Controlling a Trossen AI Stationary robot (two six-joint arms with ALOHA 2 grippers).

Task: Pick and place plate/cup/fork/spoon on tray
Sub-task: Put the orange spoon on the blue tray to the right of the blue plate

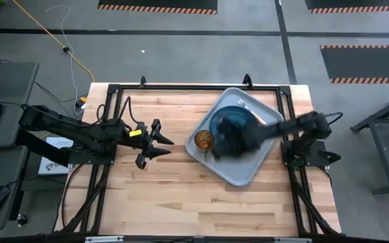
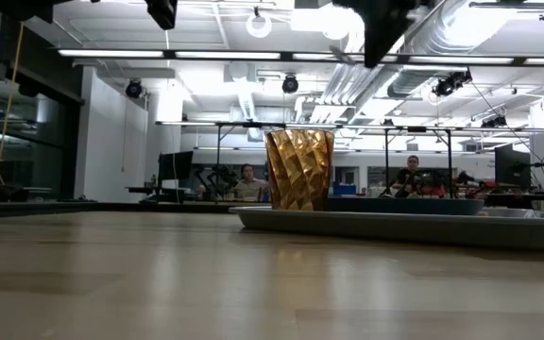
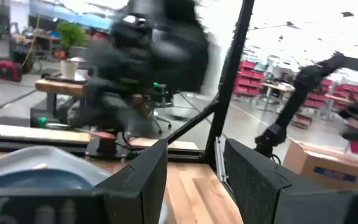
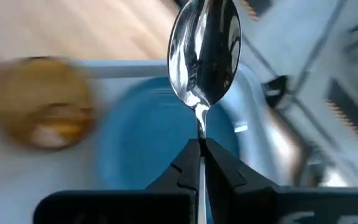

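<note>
Right gripper [image 4: 201,149], fingers clamped on spoon [image 4: 205,53] at its thin neck, hovers over plate [image 4: 160,143] w/ cup [image 1: 204,140] beside, both on tray [image 1: 243,177]. Spoon looks light, stiff, slick; likely to swivel. Left gripper [image 1: 159,142], fingers apart, waits over counter [image 1: 181,196].

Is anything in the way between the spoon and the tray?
Nothing visible blocks it. The right gripper holds the spoon above the plate, which lies on the tray beside the cup.
</note>
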